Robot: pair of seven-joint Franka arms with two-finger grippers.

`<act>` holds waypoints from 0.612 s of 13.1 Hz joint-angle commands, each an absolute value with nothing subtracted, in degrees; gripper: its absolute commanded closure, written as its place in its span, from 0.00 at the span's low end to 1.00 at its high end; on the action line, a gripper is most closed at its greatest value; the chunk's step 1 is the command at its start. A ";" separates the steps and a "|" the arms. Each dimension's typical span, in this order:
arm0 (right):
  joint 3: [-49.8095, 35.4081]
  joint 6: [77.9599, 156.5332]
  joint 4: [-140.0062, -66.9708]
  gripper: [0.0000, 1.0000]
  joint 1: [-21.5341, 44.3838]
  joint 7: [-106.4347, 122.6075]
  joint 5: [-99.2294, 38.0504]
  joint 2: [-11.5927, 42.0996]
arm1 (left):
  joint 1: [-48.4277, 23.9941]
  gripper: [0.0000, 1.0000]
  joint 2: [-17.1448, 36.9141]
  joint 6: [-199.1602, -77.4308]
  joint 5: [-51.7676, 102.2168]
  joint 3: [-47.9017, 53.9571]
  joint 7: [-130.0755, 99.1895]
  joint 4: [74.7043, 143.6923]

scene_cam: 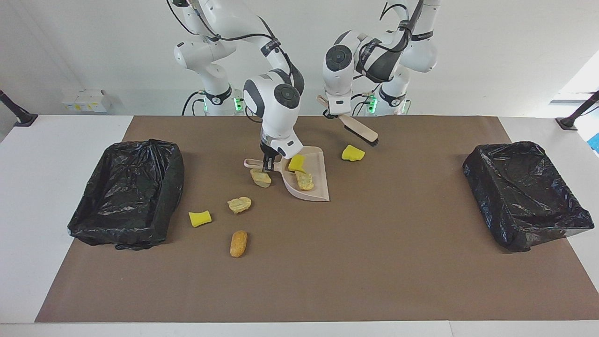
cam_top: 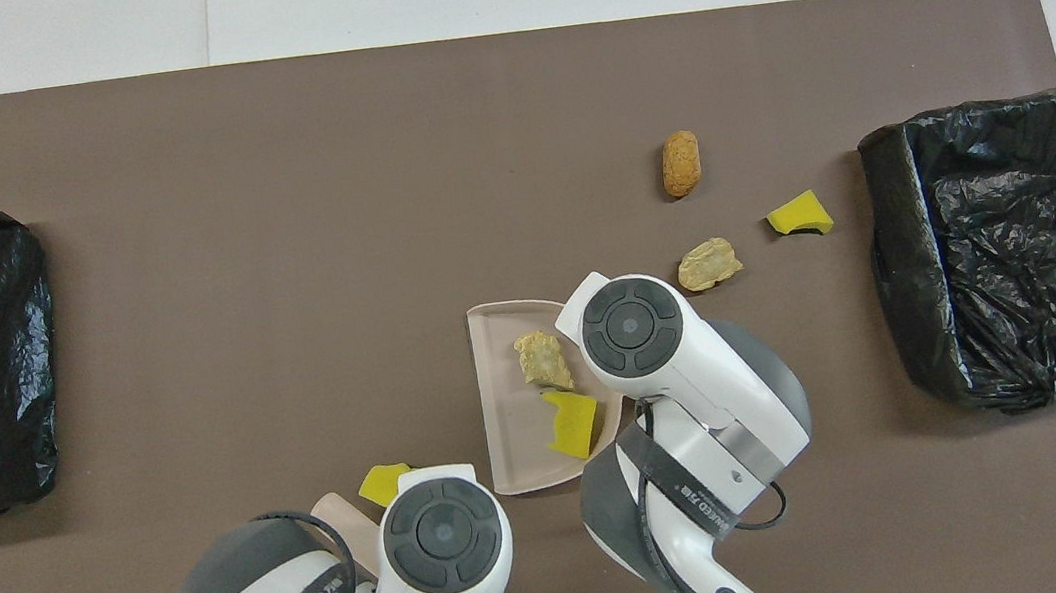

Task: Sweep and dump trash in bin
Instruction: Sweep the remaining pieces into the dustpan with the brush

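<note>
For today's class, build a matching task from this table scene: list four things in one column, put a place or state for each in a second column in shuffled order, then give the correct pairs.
Things
1. beige plastic dustpan
2. beige brush with dark bristles
3. orange-brown bread-like lump
4. yellow sponge piece lying in the pan

Places or states
A. held in the air by the left gripper
B. lying on the brown mat, outside the pan
C. resting inside the dustpan beside a pale crumbly chunk
D. gripped at its handle by the right gripper

Pairs: 1-D, 2-A, 3-B, 4-C
</note>
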State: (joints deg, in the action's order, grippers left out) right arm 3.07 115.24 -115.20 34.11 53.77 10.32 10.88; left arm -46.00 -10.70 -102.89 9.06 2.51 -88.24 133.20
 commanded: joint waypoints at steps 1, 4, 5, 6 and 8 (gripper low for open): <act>2.90 116.81 -117.60 1.00 33.66 54.05 10.99 9.49 | -48.42 1.00 -16.27 -111.15 9.23 1.85 -89.92 142.90; 2.90 116.72 -117.60 1.00 33.66 53.27 10.72 9.49 | -46.25 1.00 -13.37 -120.64 9.75 1.76 -77.84 145.98; 2.90 116.63 -117.60 1.00 33.66 52.74 10.72 9.49 | -43.97 1.00 -12.40 -121.63 10.19 1.84 -73.52 145.64; 2.90 116.54 -117.60 1.00 33.66 52.39 10.72 9.49 | -43.08 1.00 -11.52 -122.86 11.59 1.76 -69.74 145.29; 2.90 116.37 -117.60 1.00 33.66 50.81 10.64 9.23 | -41.41 1.00 -10.99 -125.06 12.91 1.84 -56.76 145.28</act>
